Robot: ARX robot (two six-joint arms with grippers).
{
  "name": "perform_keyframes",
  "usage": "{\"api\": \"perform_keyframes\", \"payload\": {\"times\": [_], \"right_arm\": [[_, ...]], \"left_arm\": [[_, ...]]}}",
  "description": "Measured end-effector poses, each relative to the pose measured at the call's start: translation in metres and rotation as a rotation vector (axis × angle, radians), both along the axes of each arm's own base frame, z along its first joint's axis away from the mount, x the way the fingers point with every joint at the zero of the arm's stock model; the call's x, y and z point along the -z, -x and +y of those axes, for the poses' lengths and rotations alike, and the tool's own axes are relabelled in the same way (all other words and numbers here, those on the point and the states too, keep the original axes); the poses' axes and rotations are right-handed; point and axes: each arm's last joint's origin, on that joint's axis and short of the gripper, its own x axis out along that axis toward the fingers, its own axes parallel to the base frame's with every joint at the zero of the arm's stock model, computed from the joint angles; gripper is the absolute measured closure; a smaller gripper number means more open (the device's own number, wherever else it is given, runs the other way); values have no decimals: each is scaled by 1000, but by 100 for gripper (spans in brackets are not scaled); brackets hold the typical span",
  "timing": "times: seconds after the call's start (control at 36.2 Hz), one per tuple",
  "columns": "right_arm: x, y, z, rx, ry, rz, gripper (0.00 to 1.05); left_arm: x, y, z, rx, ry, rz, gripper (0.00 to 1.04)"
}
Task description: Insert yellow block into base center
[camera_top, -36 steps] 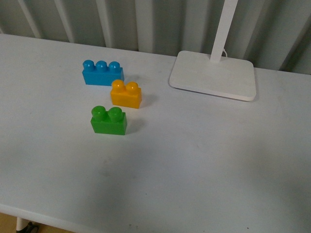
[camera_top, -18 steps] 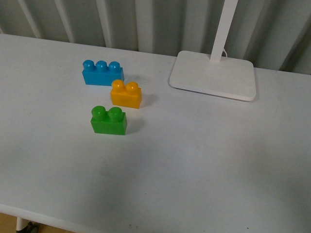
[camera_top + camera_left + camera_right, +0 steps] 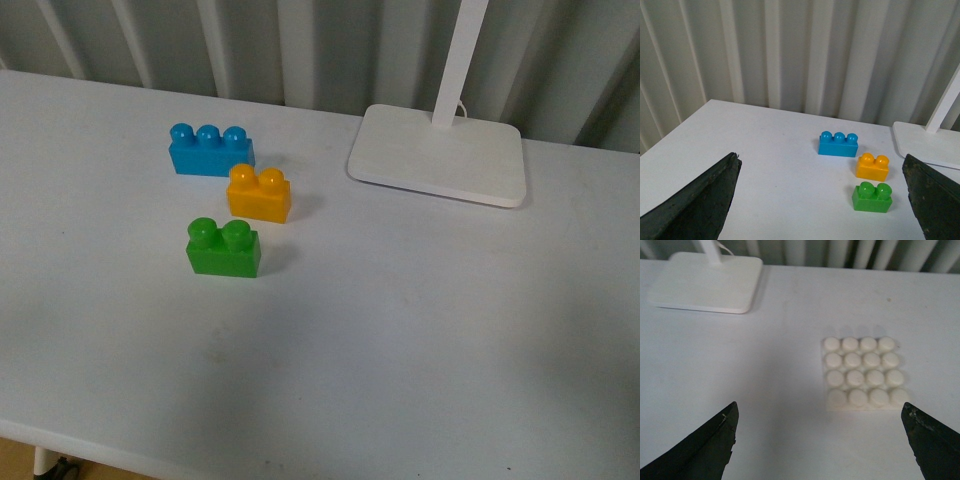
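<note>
The white table [image 3: 400, 330] carries the lamp foot [image 3: 438, 155] near its far edge and the studded base [image 3: 862, 372], lying flat well apart from it. The yellow block [image 3: 259, 194] stands upright between the blue brick [image 3: 210, 150] and the green brick [image 3: 223, 247], with open tabletop toward the near edge. The left gripper [image 3: 821, 159] and right gripper [image 3: 820, 407] hang spread wide, holding nothing.

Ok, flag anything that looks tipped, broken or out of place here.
Nothing stands out. The yellow block, green brick and blue brick all sit upright, studs up. The base lies flat on the table, and its studs look whole.
</note>
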Motion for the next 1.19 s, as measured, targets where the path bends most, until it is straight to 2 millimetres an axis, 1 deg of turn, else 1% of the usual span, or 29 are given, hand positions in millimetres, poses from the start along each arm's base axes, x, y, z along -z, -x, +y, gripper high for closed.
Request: {"api": "perform_keyframes", "payload": {"times": [0.11,0.19,0.22,0.3,0.36,0.53,0.66,0.75,0.86,1.19], "right_arm": [[-5,-34,-37,57,15,30,9],[0,-63,-63,74,50,52,9],[3,-68,-68,78,57,60,9],[19,-93,-88,71,71,107,9],[35,-108,-97,43,34,169,9],[67,-131,-103,0,-18,263,9],[83,-145,-102,-16,-34,316,9],[94,-156,-104,-4,-60,352,9],[103,-161,-108,28,-69,377,9],[116,-162,-121,100,-149,433,9]], "left_arm": [[0,0,0,-1,0,0,6],[0,0,0,0,0,0,6],[0,0,0,0,0,0,6],[0,0,0,0,0,0,6],[0,0,0,0,0,0,6],[0,0,0,0,0,0,6],[0,0,0,0,0,0,6],[0,0,0,0,0,0,6],[0,0,0,-1,0,0,6],[0,0,0,0,0,0,6]]}}
